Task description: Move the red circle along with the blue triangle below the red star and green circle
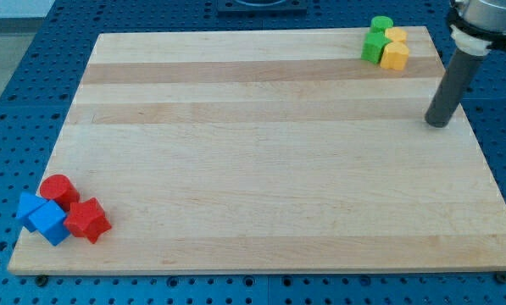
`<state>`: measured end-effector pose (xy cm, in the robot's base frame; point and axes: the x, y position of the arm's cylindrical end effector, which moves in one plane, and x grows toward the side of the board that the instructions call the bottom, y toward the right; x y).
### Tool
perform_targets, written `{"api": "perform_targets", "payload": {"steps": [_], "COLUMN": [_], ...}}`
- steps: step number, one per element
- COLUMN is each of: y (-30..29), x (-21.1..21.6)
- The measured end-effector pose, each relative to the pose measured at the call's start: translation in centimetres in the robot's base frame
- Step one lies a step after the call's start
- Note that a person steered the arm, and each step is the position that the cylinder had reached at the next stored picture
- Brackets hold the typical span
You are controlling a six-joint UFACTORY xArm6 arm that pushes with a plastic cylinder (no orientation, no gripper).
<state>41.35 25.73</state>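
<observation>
Huddling at the board's [261, 152] bottom-left corner, red circle [58, 189], two blue blocks [41, 216] of unclear shape and red star [87, 220] touch. Green [376, 41] and yellow blocks [395, 49] crowd its top-right corner. My tip [438, 122], jawless, rests near the board's right edge, well apart from all blocks.

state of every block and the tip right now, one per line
red circle: flat, touching the blue blocks
blue triangle: beside blue cube
red star: touching blue cube
green circle: top-right cluster
green block: same cluster
yellow blocks: same cluster
my tip: touching nothing
</observation>
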Motion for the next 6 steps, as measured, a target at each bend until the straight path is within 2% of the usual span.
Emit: {"api": "perform_targets", "payload": {"steps": [1,2,4,5,6], "y": [4.1,6.6,6.7,4.8,3.2], "x": [-1.6,-6.5,-18.0,-22.2,-22.2]}}
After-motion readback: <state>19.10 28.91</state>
